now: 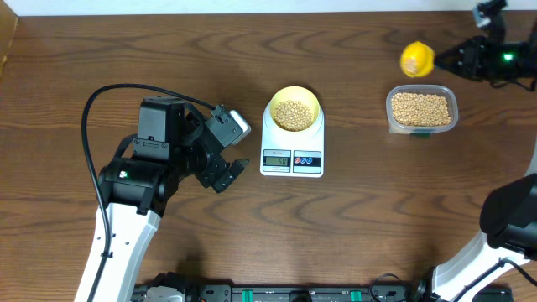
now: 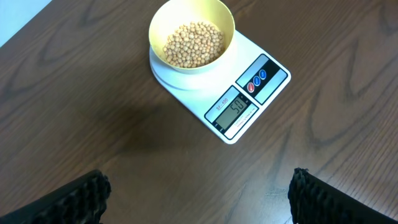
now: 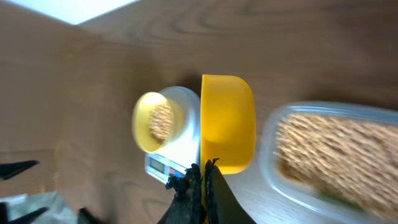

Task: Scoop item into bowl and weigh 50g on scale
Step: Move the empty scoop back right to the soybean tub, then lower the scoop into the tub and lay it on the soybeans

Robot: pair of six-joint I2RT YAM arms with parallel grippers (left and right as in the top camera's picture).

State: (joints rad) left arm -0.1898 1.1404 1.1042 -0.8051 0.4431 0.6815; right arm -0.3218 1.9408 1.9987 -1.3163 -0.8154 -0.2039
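The pale yellow bowl (image 1: 293,109) holds beige beans (image 1: 292,114) and sits on the white scale (image 1: 292,158). In the left wrist view the bowl (image 2: 191,37) and scale (image 2: 245,102) show, and the display reads about 50. My left gripper (image 1: 228,174) is open and empty above the table left of the scale; its fingers frame bare table (image 2: 198,196). My right gripper (image 1: 449,59) is shut on the handle of a bright yellow scoop (image 1: 417,59), held above the table near the clear tub. The scoop (image 3: 227,121) is empty in the right wrist view.
A clear plastic tub (image 1: 421,110) of beans stands right of the scale, also in the right wrist view (image 3: 333,155). The left arm's black cable (image 1: 92,109) loops over the left table. The table's far edge runs along the top.
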